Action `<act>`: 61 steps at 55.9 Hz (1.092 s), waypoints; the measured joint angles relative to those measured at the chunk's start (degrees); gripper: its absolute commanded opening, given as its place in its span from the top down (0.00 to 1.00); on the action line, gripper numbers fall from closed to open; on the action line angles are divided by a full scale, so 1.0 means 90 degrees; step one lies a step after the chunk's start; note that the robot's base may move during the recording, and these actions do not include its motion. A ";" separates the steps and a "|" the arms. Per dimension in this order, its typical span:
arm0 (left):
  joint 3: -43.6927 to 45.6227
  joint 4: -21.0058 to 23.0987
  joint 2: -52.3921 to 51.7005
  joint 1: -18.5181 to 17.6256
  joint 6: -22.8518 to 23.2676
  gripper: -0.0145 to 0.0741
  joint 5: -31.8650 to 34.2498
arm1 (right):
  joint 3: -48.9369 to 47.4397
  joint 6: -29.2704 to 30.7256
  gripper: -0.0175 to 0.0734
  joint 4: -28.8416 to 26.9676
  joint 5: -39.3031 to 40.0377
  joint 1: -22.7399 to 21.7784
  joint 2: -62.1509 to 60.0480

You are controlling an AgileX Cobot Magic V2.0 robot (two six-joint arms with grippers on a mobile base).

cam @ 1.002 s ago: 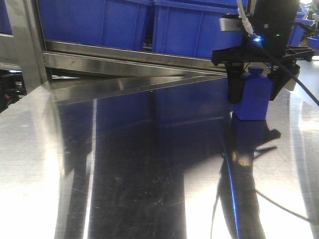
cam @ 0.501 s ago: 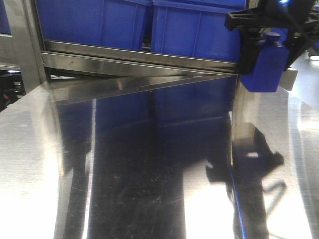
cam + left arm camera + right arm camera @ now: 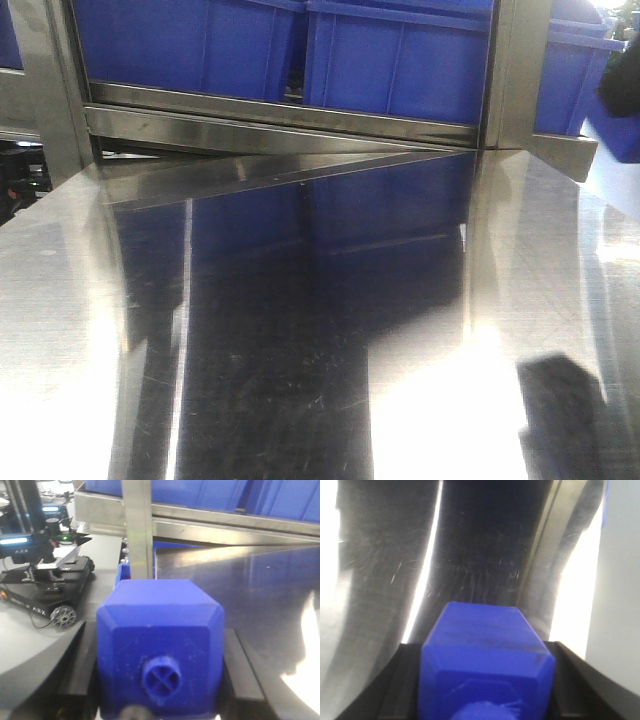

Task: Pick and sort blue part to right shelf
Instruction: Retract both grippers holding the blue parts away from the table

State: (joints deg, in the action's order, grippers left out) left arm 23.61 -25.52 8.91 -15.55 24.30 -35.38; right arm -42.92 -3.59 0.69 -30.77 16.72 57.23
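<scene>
Two grasps look secure: the left gripper (image 3: 160, 672) clenches a blue part (image 3: 160, 615) between its fingers, the right gripper (image 3: 487, 692) a second blue part (image 3: 485, 645), so next comes delivery to the right shelf (image 3: 225, 527) ahead.

table (image 3: 300, 380): polished steel, bright glare | floor (image 3: 20, 647): smooth grey

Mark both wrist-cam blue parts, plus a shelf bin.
Left blue plastic part (image 3: 160, 605): left wrist view, upper face.
Right blue plastic part (image 3: 485, 630): right wrist view, upper face.
Blue plastic bin (image 3: 400, 60): front view, front wall.
</scene>
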 measured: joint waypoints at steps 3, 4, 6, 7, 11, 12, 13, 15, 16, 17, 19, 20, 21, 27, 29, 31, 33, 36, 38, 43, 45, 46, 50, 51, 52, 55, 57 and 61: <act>0.0000 0.0000 -0.0044 0.0000 0.0000 0.46 -0.0049 | 0.0388 0.0000 0.58 0.0000 0.0165 0.0000 -0.0630; 0.0000 0.0000 -0.0042 0.0000 0.0000 0.46 -0.0050 | 0.0547 0.0000 0.58 0.0000 0.0203 0.0000 -0.0790; 0.0000 0.0000 -0.0057 0.0000 0.0000 0.46 -0.0061 | 0.0758 0.0000 0.58 0.0000 0.0288 0.0000 -0.1197; 0.0000 0.0000 -0.0057 0.0000 0.0000 0.46 -0.0066 | 0.0908 0.0000 0.58 0.0012 0.0327 0.0000 -0.1447; 0.0000 0.0000 -0.0057 0.0000 0.0000 0.46 -0.0066 | 0.1374 0.0000 0.58 0.0037 0.0395 0.0000 -0.2306; 0.0000 0.0000 -0.0057 0.0000 0.0000 0.46 -0.0066 | 0.1458 0.0000 0.58 0.0050 0.0395 0.0000 -0.2481; 0.0000 0.0000 -0.0057 0.0000 0.0000 0.46 -0.0066 | 0.1620 0.0000 0.58 0.0053 0.0395 0.0000 -0.2745; -0.0004 0.0000 -0.0057 0.0000 0.0000 0.46 -0.0076 | 0.1803 0.0000 0.58 0.0064 0.0395 0.0000 -0.3207; -0.0004 0.0000 -0.0057 0.0000 0.0000 0.46 -0.0076 | 0.1901 0.0000 0.58 0.0083 0.0395 0.0000 -0.3489; -0.0016 0.0000 -0.0057 0.0000 0.0000 0.46 -0.0076 | 0.1961 0.0000 0.58 0.0081 0.0395 0.0000 -0.3672; -0.0015 0.0000 -0.0057 0.0000 0.0000 0.46 -0.0076 | 0.2071 0.0000 0.58 0.0108 0.0395 0.0000 -0.4118; -0.0015 0.0000 -0.0057 0.0000 0.0000 0.46 -0.0076 | 0.2147 0.0000 0.58 0.0106 0.0395 0.0000 -0.4294; -0.0015 0.0000 -0.0057 0.0000 0.0000 0.46 -0.0076 | 0.2194 0.0000 0.58 0.0110 0.0395 0.0000 -0.4552; -0.0015 0.0000 -0.0057 0.0000 0.0000 0.46 -0.0076 | 0.2471 0.0000 0.58 0.0132 0.0395 0.0000 -0.5726; -0.0015 0.0000 -0.0057 0.0000 0.0000 0.46 -0.0076 | 0.2525 0.0000 0.58 0.0132 0.0395 0.0000 -0.6002; -0.0015 0.0000 -0.0057 0.0000 0.0000 0.46 -0.0076 | 0.2572 0.0000 0.58 0.0144 0.0395 0.0000 -0.6215; -0.0015 0.0000 -0.0057 0.0000 0.0000 0.46 -0.0076 | 0.2621 0.0000 0.58 0.0144 0.0395 0.0000 -0.6351; -0.0015 0.0000 -0.0057 0.0000 0.0000 0.46 -0.0076 | 0.2662 0.0000 0.58 0.0144 0.0379 0.0000 -0.6416; -0.0015 0.0000 -0.0057 0.0000 0.0000 0.46 -0.0076 | 0.2666 0.0000 0.58 0.0144 0.0378 0.0000 -0.6433; -0.0015 0.0000 -0.0057 0.0000 0.0000 0.46 -0.0076 | 0.2669 0.0000 0.58 0.0154 0.0381 0.0000 -0.6433; -0.0015 0.0000 -0.0057 0.0000 0.0000 0.46 -0.0076 | 0.2681 0.0000 0.58 0.0154 0.0404 0.0000 -0.6433; -0.0015 0.0000 -0.0057 0.0000 0.0000 0.46 -0.0076 | 0.2681 0.0000 0.58 0.0154 0.0405 0.0000 -0.6433; -0.0015 0.0000 -0.0057 0.0000 0.0000 0.46 -0.0076 | 0.2694 0.0000 0.58 0.0154 0.0456 0.0000 -0.6433; -0.0015 0.0000 -0.0057 0.0000 0.0000 0.46 -0.0076 | 0.2694 0.0000 0.58 0.0154 0.0469 0.0000 -0.6433; -0.0015 0.0000 -0.0057 0.0000 0.0000 0.46 -0.0076 | 0.2694 0.0000 0.58 0.0154 0.0482 0.0000 -0.6433; -0.0015 0.0000 -0.0057 0.0000 0.0000 0.46 -0.0076 | 0.2694 0.0000 0.58 0.0154 0.0525 0.0000 -0.6433; -0.0015 0.0000 -0.0057 0.0000 0.0000 0.46 -0.0076 | 0.2694 0.0000 0.58 0.0154 0.0538 0.0000 -0.6433; -0.0015 0.0000 -0.0057 0.0000 0.0000 0.46 -0.0076 | 0.2694 0.0000 0.58 0.0154 0.0552 0.0000 -0.6433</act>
State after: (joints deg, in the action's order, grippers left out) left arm 23.48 -25.52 8.40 -15.55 24.30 -36.06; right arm -18.67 -3.59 2.08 -25.80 16.72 -0.66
